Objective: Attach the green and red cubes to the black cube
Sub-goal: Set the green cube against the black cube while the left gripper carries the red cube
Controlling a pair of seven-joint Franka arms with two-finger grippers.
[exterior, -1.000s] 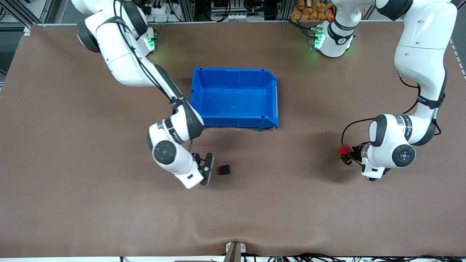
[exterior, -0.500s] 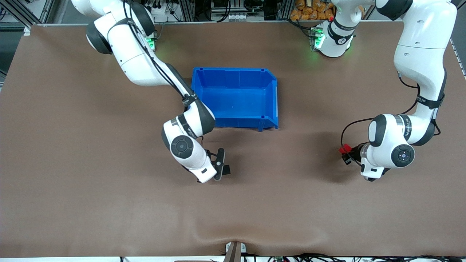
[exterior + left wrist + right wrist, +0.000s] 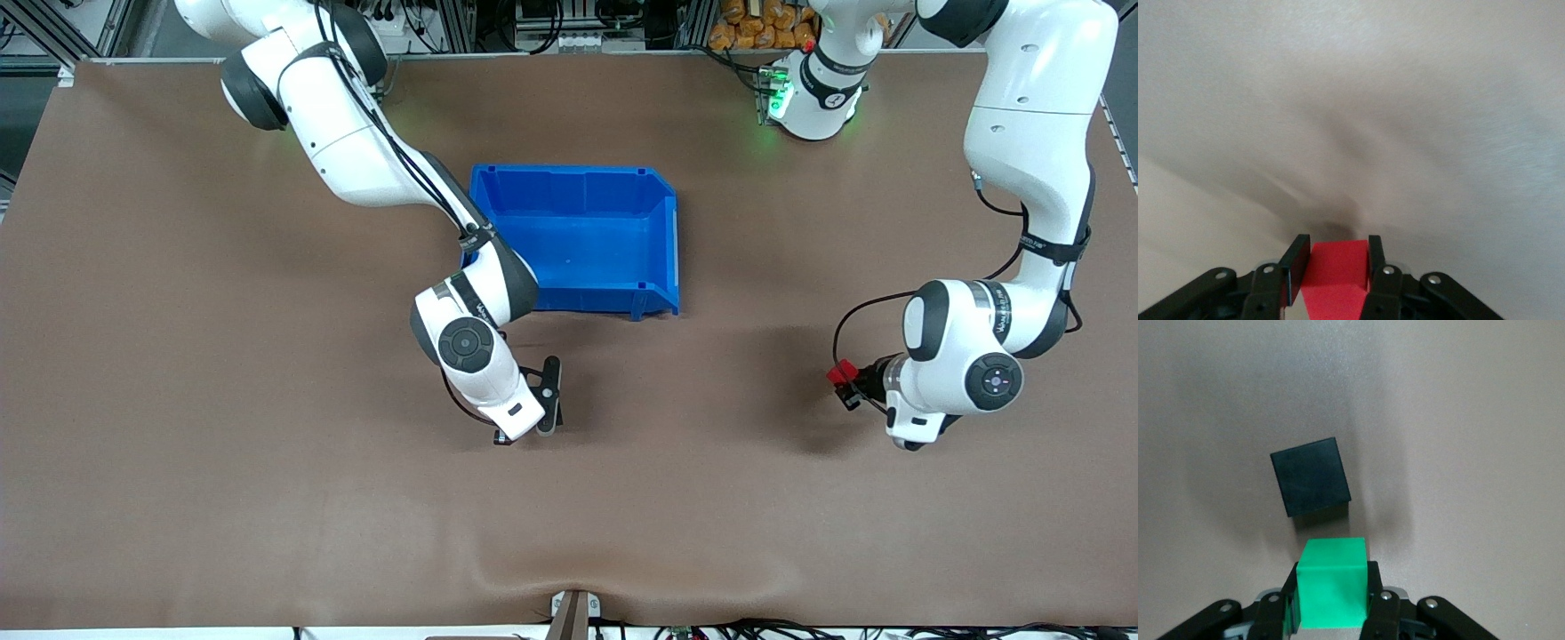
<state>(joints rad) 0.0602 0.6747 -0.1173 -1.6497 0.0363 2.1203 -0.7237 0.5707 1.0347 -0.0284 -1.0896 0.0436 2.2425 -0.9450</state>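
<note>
1. In the front view the black cube cannot be seen at all: the right gripper [image 3: 544, 402] and its wrist cover that spot on the brown table [image 3: 178, 400], nearer to the camera than the blue bin [image 3: 578, 238].
2. The right wrist view fills this gap. The black cube [image 3: 1310, 477] lies flat on the table, turned a little out of line with the fingers, and the green cube [image 3: 1333, 583] hangs just short of it, with a thin strip of shadow between the two. The green cube's lower edge does not touch the black one; they are plainly apart.
3. The green cube is likewise hidden in the front view and shows only at the wrist.
4. The right gripper is pinching the green cube, one black finger [image 3: 1375, 590] flat against each side, spread only as wide as the cube itself.
5. The front view shows the left gripper [image 3: 845, 382] over bare table toward the left arm's end, well apart from the bin and from the right gripper, with the red cube [image 3: 837, 371] at its tip.
6. The left wrist view confirms the hold: the red cube [image 3: 1335, 277] sits clamped between both fingers [image 3: 1296, 267], held above the table surface, which is blurred there.
</note>
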